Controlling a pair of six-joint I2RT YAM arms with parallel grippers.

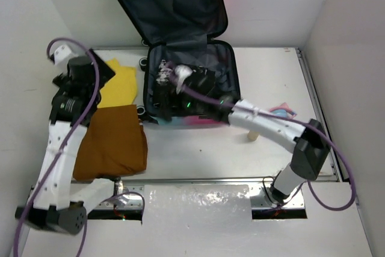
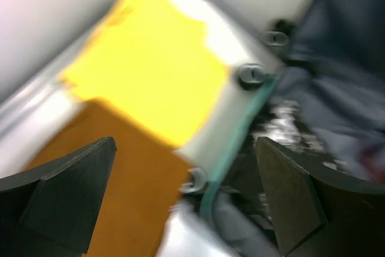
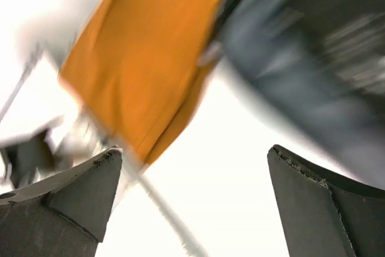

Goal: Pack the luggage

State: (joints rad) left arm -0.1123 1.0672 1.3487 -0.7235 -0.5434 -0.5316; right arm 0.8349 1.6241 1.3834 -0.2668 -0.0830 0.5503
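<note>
White walls close the worktop (image 1: 271,76) at left, back and right; most free room is to the right of the luggage (image 1: 174,4). The luggage lies at the far middle, open, with its lid leaning up at the back wall. The right tool (image 3: 195,151), wide apart and holding nothing, is over the near left part of its base. The left tool (image 2: 185,148), also wide and empty, hangs above the yellow cloth (image 1: 120,82), just left of the luggage. The luggage has dark grey lining, a teal rim and black wheels.
</note>
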